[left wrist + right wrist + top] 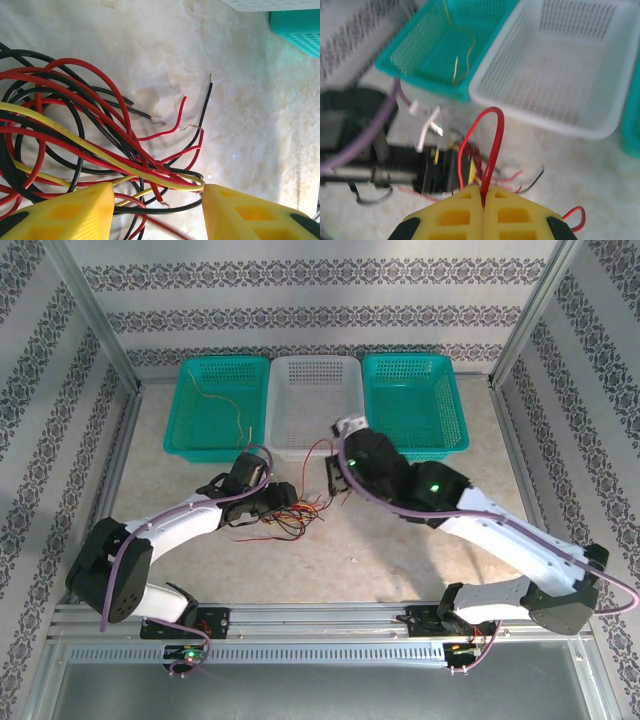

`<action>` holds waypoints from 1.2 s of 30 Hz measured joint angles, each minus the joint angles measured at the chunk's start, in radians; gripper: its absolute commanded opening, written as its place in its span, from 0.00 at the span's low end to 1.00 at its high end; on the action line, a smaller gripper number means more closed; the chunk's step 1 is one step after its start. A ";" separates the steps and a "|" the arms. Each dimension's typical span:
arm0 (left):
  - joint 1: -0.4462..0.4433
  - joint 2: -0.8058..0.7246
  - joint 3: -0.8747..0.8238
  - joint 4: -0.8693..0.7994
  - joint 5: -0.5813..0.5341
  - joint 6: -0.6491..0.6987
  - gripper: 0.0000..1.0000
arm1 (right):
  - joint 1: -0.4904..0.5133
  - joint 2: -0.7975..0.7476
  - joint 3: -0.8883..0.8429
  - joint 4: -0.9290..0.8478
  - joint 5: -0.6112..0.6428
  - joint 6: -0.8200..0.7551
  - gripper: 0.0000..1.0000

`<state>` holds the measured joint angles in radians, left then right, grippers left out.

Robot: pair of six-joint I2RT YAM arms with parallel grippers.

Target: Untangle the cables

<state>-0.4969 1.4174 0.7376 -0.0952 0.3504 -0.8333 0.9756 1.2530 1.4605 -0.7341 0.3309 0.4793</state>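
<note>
The cables (298, 512) are a tangle of thin red, black and yellow wires on the table between the arms. In the left wrist view the bunch (100, 135) fills the left side. My left gripper (157, 200) stands open over it, with yellow, black and red strands crossing the gap between its fingers. From above, that gripper (283, 498) sits at the bunch's left edge. My right gripper (484, 192) is shut on one red cable (492, 145), which arches up from its fingers and runs back down toward the bunch. From above, this gripper (335, 465) is just right of the tangle.
Three baskets stand along the back: a teal one (225, 362) holding a loose yellow wire (240, 420), a white one (313, 362), and another teal one (405, 358). The left teal basket (420, 50) and the white basket (560, 75) lie close ahead of my right gripper. Metal frame posts flank the table.
</note>
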 measured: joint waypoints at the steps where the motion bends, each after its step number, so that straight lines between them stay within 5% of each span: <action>1: 0.000 0.006 0.000 0.000 -0.001 0.002 0.48 | -0.021 -0.010 0.038 -0.011 0.008 -0.010 0.00; 7: 0.000 0.044 -0.001 0.022 -0.003 0.002 0.46 | -0.192 -0.036 0.229 -0.056 0.018 -0.065 0.00; 12: -0.001 0.022 0.000 0.008 -0.009 0.003 0.50 | -0.429 0.021 0.397 -0.103 -0.027 -0.107 0.00; 19: -0.001 -0.108 0.078 -0.110 -0.059 0.019 0.57 | -0.711 0.283 0.671 -0.146 -0.160 -0.140 0.00; 27: -0.001 -0.202 0.189 -0.220 -0.114 0.051 0.61 | -0.852 0.618 0.790 -0.177 -0.262 -0.143 0.01; 31: -0.001 -0.201 0.202 -0.270 -0.121 0.076 0.63 | -0.877 0.735 0.806 -0.204 -0.279 -0.132 0.42; 36: -0.001 -0.198 0.204 -0.331 -0.129 0.112 0.64 | -0.871 0.753 0.774 -0.226 -0.288 -0.115 0.54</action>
<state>-0.4976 1.2194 0.9413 -0.4263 0.2218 -0.7212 0.1043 2.0056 2.2345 -0.9600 0.0429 0.3641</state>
